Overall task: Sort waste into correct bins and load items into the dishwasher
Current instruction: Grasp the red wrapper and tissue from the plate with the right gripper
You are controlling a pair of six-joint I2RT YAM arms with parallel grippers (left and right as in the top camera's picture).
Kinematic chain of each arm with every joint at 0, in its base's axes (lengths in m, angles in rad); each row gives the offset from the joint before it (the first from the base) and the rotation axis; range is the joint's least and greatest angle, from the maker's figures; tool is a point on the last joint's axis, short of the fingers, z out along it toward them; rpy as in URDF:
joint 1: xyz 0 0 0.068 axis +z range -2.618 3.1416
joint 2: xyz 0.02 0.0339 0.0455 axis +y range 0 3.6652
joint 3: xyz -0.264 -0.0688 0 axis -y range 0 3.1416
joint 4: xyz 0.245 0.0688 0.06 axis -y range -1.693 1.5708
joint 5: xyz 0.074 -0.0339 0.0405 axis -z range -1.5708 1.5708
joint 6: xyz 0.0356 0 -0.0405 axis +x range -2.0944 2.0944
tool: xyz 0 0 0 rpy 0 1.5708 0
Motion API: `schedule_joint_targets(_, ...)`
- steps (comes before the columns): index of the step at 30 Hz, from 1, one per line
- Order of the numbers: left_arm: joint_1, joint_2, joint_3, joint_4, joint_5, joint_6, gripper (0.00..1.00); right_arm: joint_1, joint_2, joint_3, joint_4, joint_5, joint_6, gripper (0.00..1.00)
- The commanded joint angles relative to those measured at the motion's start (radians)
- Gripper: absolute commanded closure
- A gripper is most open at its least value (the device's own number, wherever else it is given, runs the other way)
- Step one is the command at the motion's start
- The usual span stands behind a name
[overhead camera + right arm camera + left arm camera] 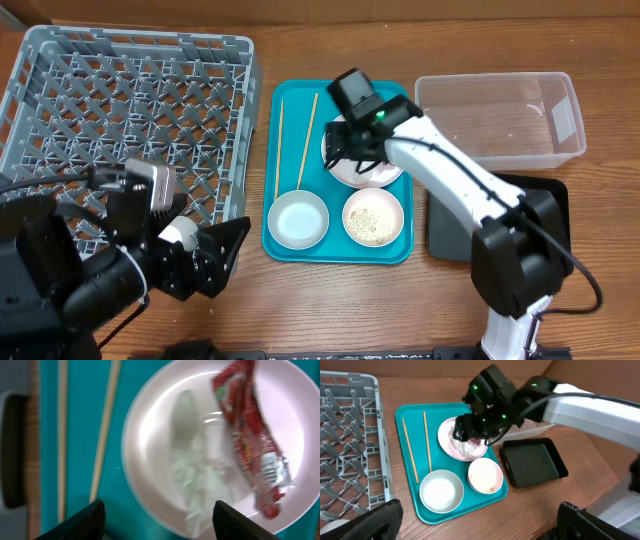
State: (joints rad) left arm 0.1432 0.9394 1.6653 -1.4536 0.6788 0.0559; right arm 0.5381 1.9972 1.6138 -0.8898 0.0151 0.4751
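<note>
The white plate (385, 178) sits on the teal tray (340, 248). It holds the red wrapper (250, 435) and the white paper scrap (200, 480). My right gripper (350, 150) hangs open and empty just above the plate; its fingertips (157, 525) are over the white paper scrap. Two chopsticks (279, 145) lie at the tray's left. An empty bowl (298, 220) and a bowl with rice grains (373, 216) stand at the tray's front. My left gripper (480, 530) is open and empty high over the front right corner of the dish rack. A small white round thing (180, 232), perhaps the cup, shows by the left arm.
The grey dish rack (120, 100) fills the back left. The clear tub (500, 120) stands at the back right, with the black tray (445, 232) in front of it, partly under the right arm. The left arm's body lies at the front left.
</note>
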Motion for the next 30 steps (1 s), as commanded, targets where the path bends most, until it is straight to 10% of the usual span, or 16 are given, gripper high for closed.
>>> schedule_joint_targets(1, -0.006, 0.0, 0.019, -0.003, 0.017, 0.019, 0.0, -0.035, 0.08, 0.011, 0.007, -0.101, -0.035, 0.34)
schedule_joint_targets(4, -0.006, 0.002, 0.019, -0.003, 0.017, 0.019, 0.0, -0.035, 0.127, 0.01, 0.008, -0.103, -0.037, 0.38)
schedule_joint_targets(12, -0.006, 0.003, 0.019, -0.003, 0.016, 0.019, 0.0, -0.021, 0.158, 0.01, -0.009, -0.126, -0.025, 0.94)
schedule_joint_targets(30, -0.006, 0.003, 0.019, -0.003, 0.016, 0.019, 0.0, -0.277, -0.283, 0.009, -0.099, -0.006, -0.034, 0.96)
